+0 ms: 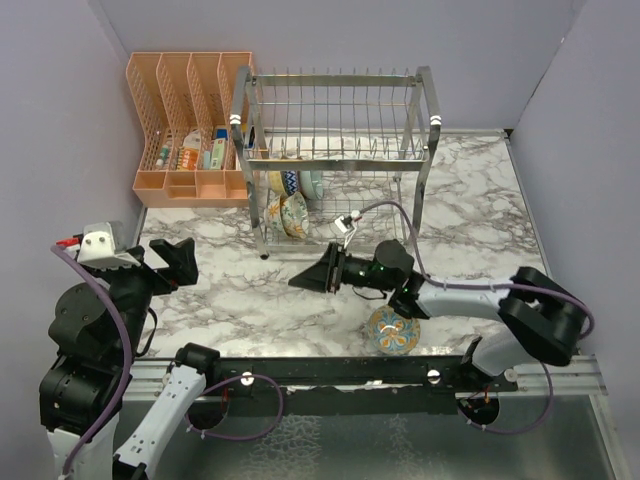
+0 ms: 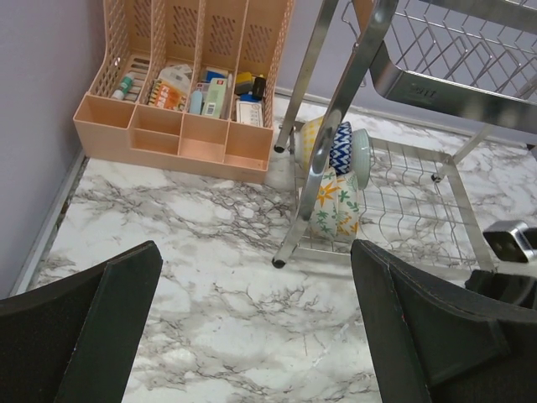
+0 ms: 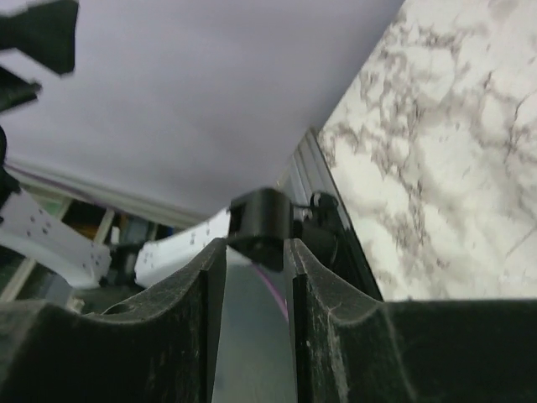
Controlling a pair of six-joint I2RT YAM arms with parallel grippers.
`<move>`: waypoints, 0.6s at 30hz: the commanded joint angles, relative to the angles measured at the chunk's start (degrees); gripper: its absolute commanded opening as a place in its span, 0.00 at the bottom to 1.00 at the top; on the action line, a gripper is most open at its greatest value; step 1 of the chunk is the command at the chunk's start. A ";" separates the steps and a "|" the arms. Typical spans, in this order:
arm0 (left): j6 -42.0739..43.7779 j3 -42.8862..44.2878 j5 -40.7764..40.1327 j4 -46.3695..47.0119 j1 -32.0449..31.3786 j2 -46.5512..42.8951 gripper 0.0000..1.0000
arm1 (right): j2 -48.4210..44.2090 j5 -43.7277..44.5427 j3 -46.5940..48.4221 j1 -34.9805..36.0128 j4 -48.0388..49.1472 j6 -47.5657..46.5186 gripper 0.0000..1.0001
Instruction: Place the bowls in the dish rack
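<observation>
Marble-topped table [image 1: 240, 305]. The dish rack [image 1: 335, 110] stands at the far middle, with a peach organizer [image 1: 190, 120] just beside it on the left. The racked bowls [image 1: 290, 200] stand on edge at the left end of the lower tier, packed against one another. The left wrist view tells apart a yellow one, a blue-patterned one and a pale teal one, with an orange-and-green floral bowl [image 2: 336, 206] in front. One loose bowl [image 1: 393, 330], yellow and blue pattern, lies on the table close to the near edge. It is in front of the rack's right half and apart from it. The right arm [image 1: 470, 298] reaches in low from the right and points left, and its wrist crosses over the loose bowl's far rim, hiding part of it. The right pincer [image 1: 300, 281] has its tips well to the left of that bowl and a little farther from the near edge. The bowl thus lies behind the fingers, back toward the arm's base. The tips are near the rack's front left foot but apart from it. In the right wrist view the two fingers [image 3: 189, 319] stand a narrow gap apart and grip nothing. The left pincer [image 1: 188, 262] hangs over the table's left side, spread wide and empty. It faces the rack, with the racked bowls well ahead of it.
</observation>
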 commanded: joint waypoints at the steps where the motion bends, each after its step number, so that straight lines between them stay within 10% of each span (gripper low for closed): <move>1: -0.68 -0.24 -0.02 0.36 -0.27 -1.23 0.99 | -10.31 4.66 -4.39 4.89 -22.64 -11.38 0.34; 10: -0.77 -2.50 0.98 1.76 -0.30 -1.57 0.99 | -20.54 21.25 -0.31 6.88 -70.83 -23.12 0.38; 18: -1.06 -4.06 1.35 2.28 -0.30 -2.13 0.99 | -25.51 33.10 3.50 7.00 -88.39 -21.84 0.39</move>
